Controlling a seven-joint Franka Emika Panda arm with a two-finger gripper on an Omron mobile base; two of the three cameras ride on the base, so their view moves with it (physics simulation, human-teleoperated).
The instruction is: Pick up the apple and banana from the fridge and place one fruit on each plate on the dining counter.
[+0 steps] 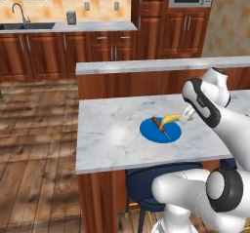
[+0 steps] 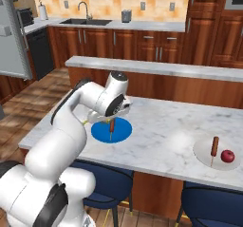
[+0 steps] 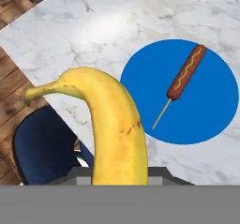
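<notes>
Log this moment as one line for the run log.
phase: carry | gripper: shut on banana | banana: above blue plate edge, not placed | apple: on whitish plate

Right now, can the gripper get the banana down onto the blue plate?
Probably yes. The gripper holds the banana beside the blue plate; the only thing on the plate is a corn dog, which leaves bare blue around it.

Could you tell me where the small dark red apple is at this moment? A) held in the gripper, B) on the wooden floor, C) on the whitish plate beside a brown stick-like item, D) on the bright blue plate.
C: the small dark red apple sits on the whitish round plate beside the brown stick-like item.
</notes>
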